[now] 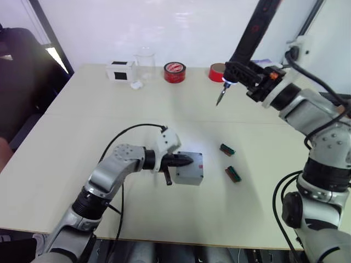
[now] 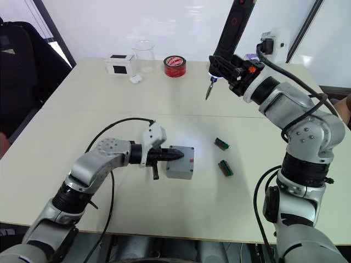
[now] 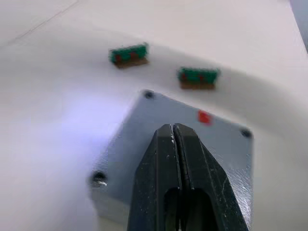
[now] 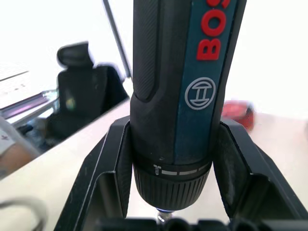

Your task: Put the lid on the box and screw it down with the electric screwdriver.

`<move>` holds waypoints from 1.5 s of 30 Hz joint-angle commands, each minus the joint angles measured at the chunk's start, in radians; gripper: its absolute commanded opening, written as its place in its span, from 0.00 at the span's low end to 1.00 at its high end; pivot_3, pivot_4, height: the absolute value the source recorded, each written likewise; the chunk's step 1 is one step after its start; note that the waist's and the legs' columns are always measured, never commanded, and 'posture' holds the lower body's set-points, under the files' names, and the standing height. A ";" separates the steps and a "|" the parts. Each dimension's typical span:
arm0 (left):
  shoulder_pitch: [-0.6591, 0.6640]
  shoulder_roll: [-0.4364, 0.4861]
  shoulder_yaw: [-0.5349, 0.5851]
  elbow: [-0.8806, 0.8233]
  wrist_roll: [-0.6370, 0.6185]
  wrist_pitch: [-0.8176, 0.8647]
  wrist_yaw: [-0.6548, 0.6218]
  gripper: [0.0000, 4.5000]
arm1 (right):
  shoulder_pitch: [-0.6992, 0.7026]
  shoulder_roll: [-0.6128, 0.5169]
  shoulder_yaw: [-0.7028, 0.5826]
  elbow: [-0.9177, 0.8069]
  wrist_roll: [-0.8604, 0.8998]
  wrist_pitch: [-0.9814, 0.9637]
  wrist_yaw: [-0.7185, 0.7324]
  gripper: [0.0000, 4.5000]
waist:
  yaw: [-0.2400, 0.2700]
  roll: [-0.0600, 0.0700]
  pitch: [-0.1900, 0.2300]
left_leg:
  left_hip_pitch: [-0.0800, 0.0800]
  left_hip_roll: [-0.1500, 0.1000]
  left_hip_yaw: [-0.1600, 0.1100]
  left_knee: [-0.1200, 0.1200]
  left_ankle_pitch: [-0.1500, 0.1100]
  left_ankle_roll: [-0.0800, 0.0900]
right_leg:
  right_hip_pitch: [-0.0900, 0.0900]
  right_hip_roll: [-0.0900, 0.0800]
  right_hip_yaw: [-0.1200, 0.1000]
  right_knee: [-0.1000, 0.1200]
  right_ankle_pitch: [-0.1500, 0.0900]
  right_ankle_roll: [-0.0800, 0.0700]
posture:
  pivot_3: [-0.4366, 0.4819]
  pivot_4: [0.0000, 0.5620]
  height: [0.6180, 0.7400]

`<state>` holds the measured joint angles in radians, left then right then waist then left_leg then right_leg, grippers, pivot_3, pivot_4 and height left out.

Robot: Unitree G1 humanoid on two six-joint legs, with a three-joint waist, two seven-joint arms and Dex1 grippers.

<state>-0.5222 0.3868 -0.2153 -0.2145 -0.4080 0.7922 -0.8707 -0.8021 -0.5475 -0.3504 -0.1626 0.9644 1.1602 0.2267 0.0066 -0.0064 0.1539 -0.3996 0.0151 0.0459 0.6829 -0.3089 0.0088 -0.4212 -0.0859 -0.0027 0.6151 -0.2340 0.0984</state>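
Held high over the far right of the table (image 1: 66, 181), the electric screwdriver (image 2: 229, 34) is clamped between the right gripper (image 2: 233, 68) fingers, bit slanting down, well apart from the box (image 2: 181, 163).

That box sits near the table's middle with the lid (image 3: 192, 137) already on it. The left gripper (image 1: 181, 160), fingers pressed together and holding nothing, has its tip just above the lid.

Risks, as I judge them: the bit must travel far and meet a small corner screw hole (image 3: 148, 95); a tilted approach could slip off and shove the box. If the left tip stays up, the lid may shift. Two green circuit boards (image 1: 230, 161) lie just beside the box and could be knocked.

Red letters "BOS" show on the tool's body in the right wrist view; the rest is cut off.
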 commanded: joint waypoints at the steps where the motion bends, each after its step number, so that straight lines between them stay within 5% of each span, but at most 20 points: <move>1: -0.008 0.051 0.090 -0.093 -0.093 0.055 -0.023 0.00 | -0.040 -0.158 -0.006 0.067 0.011 0.187 0.019 0.39 | 0.001 0.001 0.000 | -0.004 0.000 0.000 0.000 0.000 0.000 | -0.004 0.000 0.000 0.001 0.001 0.002 | 0.48 0.27 1.00; 8: 0.049 0.265 0.002 -0.242 -0.095 0.049 -0.149 0.00 | -0.026 -0.415 0.091 0.322 -0.107 0.398 0.115 0.39 | 0.003 0.005 0.005 | -0.010 -0.003 0.002 -0.001 -0.001 0.002 | -0.010 0.000 0.000 -0.004 0.002 0.004 | 0.48 0.27 1.00; 23: 0.071 0.283 -0.017 -0.338 -0.135 0.076 -0.109 0.00 | 0.061 -0.541 0.373 0.525 -0.144 0.454 0.282 0.39 | -0.002 0.005 0.008 | -0.009 -0.002 0.002 0.000 -0.001 0.002 | -0.010 0.005 0.002 -0.002 0.002 0.004 | 0.48 0.27 1.00; 31: 0.068 0.302 -0.034 -0.331 -0.121 0.064 -0.089 0.00 | 0.068 -0.508 0.437 0.512 -0.265 0.431 0.305 0.39 | 0.001 0.004 0.008 | -0.009 -0.002 0.002 0.001 -0.001 0.002 | -0.009 0.005 0.002 -0.002 0.002 0.004 | 0.48 0.27 1.00; 32: 0.066 0.306 -0.036 -0.327 -0.118 0.062 -0.091 0.00 | 0.065 -0.505 0.441 0.512 -0.275 0.431 0.310 0.62 | 0.000 0.003 0.008 | -0.008 -0.002 0.002 0.001 -0.001 0.002 | -0.009 0.005 0.002 -0.002 0.002 0.004 | 0.48 0.27 1.00; 37: 0.063 0.319 -0.014 -0.288 -0.121 0.044 -0.096 0.00 | 0.047 -0.488 0.437 0.525 -0.331 0.399 0.321 0.97 | 0.002 0.001 0.007 | -0.008 -0.002 0.002 0.003 -0.001 0.001 | -0.007 0.005 0.002 -0.003 0.002 0.004 | 0.48 0.27 1.00; 45: 0.135 0.305 0.208 -0.195 -0.259 0.137 -0.038 0.00 | 0.062 -0.557 0.422 0.334 -0.480 -0.142 0.526 0.99 | -0.001 0.003 0.008 | -0.008 -0.002 0.002 0.003 0.000 0.001 | -0.008 0.005 0.002 -0.002 0.004 0.008 | 0.48 0.27 1.00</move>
<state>-0.4184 0.6515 -0.0760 -0.4025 -0.6308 0.9031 -0.9065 -0.7461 -1.0694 0.1355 0.2512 0.5108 1.1509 0.6996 0.0053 -0.0034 0.1623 -0.4076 0.0131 0.0476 0.6853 -0.3091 0.0094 -0.4298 -0.0810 -0.0009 0.6137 -0.2298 0.1069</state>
